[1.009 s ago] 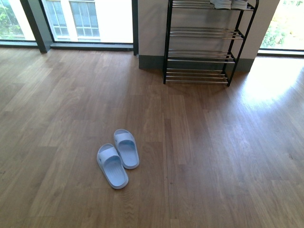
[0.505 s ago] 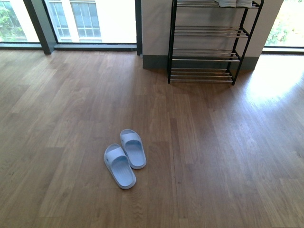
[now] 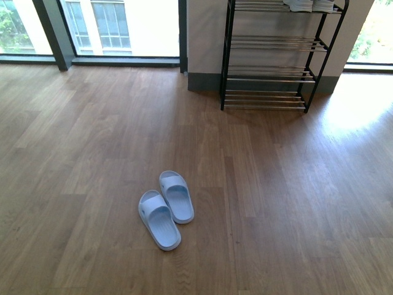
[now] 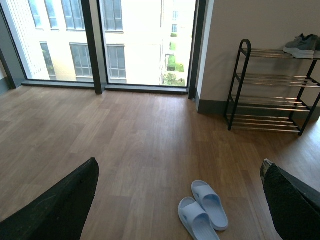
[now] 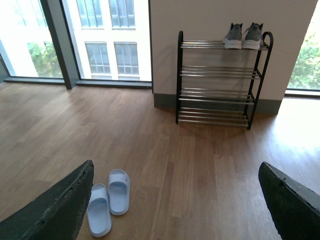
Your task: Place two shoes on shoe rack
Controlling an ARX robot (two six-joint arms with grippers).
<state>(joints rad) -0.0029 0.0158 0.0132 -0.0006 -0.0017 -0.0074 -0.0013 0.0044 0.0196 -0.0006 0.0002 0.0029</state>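
Two pale blue slide sandals lie side by side on the wooden floor, toes pointing away. They show in the left wrist view and the right wrist view too. The shoe rack, black-framed with chrome bars, stands against the far wall. A pair of grey sneakers sits on its top shelf. My left gripper hangs open well above the floor, with the slides between and below its fingers. My right gripper is open too, and the slides lie by one of its fingers. Neither arm shows in the front view.
Tall windows with dark frames run along the far left wall. A grey skirting board lines the wall behind the rack. Bright sunlight falls on the floor to the right of the rack.
The front view has shifted: the slides and the rack now sit a little further right and lower in the picture. The slides lie on the floor as before.
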